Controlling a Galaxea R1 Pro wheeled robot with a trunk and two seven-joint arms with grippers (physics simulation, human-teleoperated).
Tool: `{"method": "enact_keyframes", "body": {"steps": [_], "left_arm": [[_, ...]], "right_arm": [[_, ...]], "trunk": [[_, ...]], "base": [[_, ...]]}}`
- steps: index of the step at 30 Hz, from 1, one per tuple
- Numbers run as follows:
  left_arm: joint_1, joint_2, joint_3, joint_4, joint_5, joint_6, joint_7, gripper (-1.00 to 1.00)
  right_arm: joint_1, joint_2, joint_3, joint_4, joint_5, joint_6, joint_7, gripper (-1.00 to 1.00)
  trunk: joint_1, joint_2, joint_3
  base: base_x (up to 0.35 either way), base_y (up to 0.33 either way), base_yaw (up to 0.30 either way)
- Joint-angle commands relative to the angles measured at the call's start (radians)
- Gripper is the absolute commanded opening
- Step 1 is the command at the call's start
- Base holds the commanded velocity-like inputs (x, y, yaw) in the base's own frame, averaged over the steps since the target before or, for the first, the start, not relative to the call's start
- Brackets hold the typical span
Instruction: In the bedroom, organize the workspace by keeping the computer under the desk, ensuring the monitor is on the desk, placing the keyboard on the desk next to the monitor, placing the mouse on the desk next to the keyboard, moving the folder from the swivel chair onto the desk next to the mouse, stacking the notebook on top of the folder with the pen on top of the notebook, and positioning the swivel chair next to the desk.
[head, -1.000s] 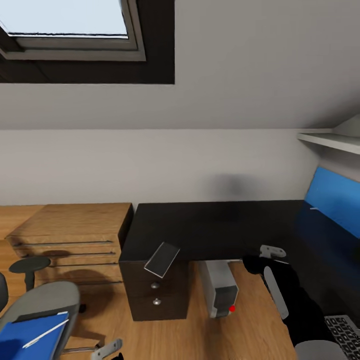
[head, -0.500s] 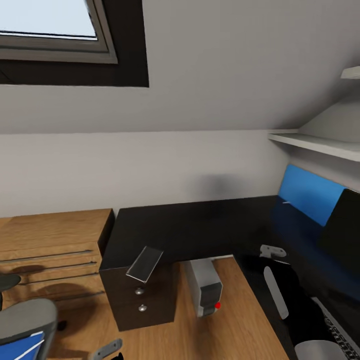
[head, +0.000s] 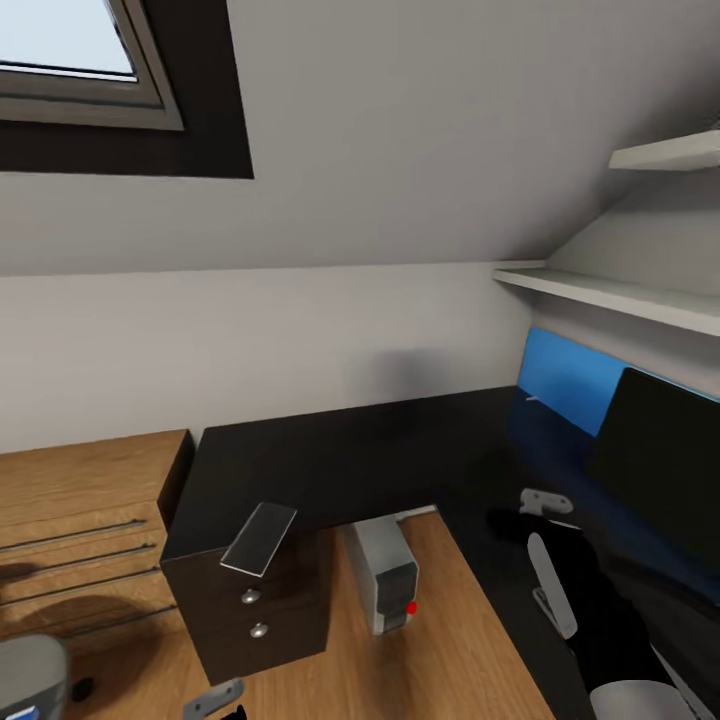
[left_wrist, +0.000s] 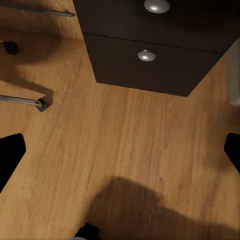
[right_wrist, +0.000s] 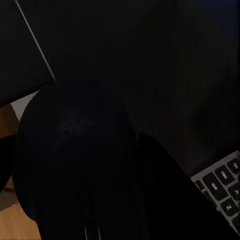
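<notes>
The black desk runs along the wall and turns down the right side. The grey computer stands under it. A dark notebook lies tilted on the desk's corner above the drawers. The black monitor stands at the right. My right gripper hovers over the desk, shut on the black mouse, with the keyboard just beyond. My left gripper is open over the wooden floor. A corner of the swivel chair shows, with a sliver of the blue folder. The pen is out of view.
Black drawers with silver knobs sit under the desk's left end. A wooden chest of drawers stands left of it. A blue panel leans behind the monitor, under white shelves. A skylight is overhead.
The camera has turned right, so the room slides left in the picture. The chair and folder have nearly left the frame, and the monitor has come in. Both arms hold their pose.
</notes>
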Motion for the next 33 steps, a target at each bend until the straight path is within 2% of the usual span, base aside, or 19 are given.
{"method": "enact_keyframes", "body": {"steps": [1, 3, 5, 9, 11, 14, 19, 21, 23, 25, 28, 33], "left_arm": [[-0.001, 0.001, -0.004, -0.002, 0.002, 0.005, 0.008, 1.0], [-0.001, 0.001, -0.003, -0.002, 0.002, 0.005, 0.008, 1.0], [-0.001, 0.001, -0.004, -0.002, 0.002, 0.005, 0.008, 1.0], [-0.001, 0.001, -0.004, -0.002, 0.002, 0.005, 0.008, 1.0], [-0.001, 0.001, -0.004, -0.002, 0.003, 0.005, 0.008, 1.0], [-0.001, 0.001, -0.004, -0.002, 0.003, 0.005, 0.008, 1.0], [-0.001, 0.001, -0.004, -0.002, 0.003, 0.005, 0.007, 1.0], [-0.001, 0.001, -0.004, -0.002, 0.003, 0.005, 0.007, 1.0], [-0.001, 0.001, -0.004, -0.002, 0.003, 0.005, 0.007, 1.0], [-0.001, 0.001, -0.004, -0.002, 0.003, 0.005, 0.007, 1.0], [-0.001, 0.001, -0.004, -0.002, 0.003, 0.005, 0.008, 1.0], [-0.001, 0.001, -0.004, -0.002, 0.003, 0.005, 0.007, 1.0]], "right_arm": [[-0.001, 0.0, 0.001, -0.001, -0.014, -0.002, -0.012, -1.0], [-0.001, 0.0, 0.001, -0.001, -0.014, -0.016, -0.012, -1.0], [-0.001, 0.002, 0.002, 0.011, -0.013, -0.061, -0.02, -1.0], [-0.003, 0.013, 0.004, 0.128, -0.017, -0.228, -0.091, -1.0], [-0.006, 0.029, 0.005, 0.216, -0.021, -0.353, -0.136, -1.0], [-0.009, 0.052, 0.005, 0.287, -0.023, -0.447, -0.183, -1.0], [-0.043, 0.123, 0.005, 0.395, -0.029, -0.562, -0.397, -1.0], [-0.047, 0.131, 0.005, 0.413, -0.033, -0.612, -0.419, -1.0], [-0.048, 0.134, 0.005, 0.427, -0.053, -0.659, -0.428, -1.0], [-0.049, 0.135, 0.004, 0.436, -0.109, -0.715, -0.436, -1.0], [-0.05, 0.134, 0.004, 0.441, -0.19, -0.755, -0.44, -1.0], [-0.05, 0.135, 0.002, 0.441, -0.222, -0.82, -0.444, -1.0]], "trunk": [[0.0, -0.002, -0.002], [0.0, -0.002, -0.001], [0.0, -0.002, -0.001], [0.0, -0.002, -0.001], [0.0, -0.002, -0.001], [0.0, -0.002, -0.001], [0.0, -0.002, -0.001], [0.0, -0.002, -0.001], [0.0, -0.002, -0.001], [0.0, -0.002, -0.001], [0.0, -0.002, -0.001], [0.0, -0.002, -0.001]], "base": [[0.0, 0.0, -0.034], [0.0, 0.0, -0.022], [0.0, 0.0, -0.008], [0.0, 0.0, -0.003], [0.0, 0.0, 0.0], [0.0, 0.0, 0.0], [0.0, 0.0, 0.0], [0.0, 0.0, 0.0], [0.0, 0.0, 0.0], [0.0, 0.0, 0.0], [0.0, 0.0, 0.0], [0.0, 0.0, 0.0]]}}
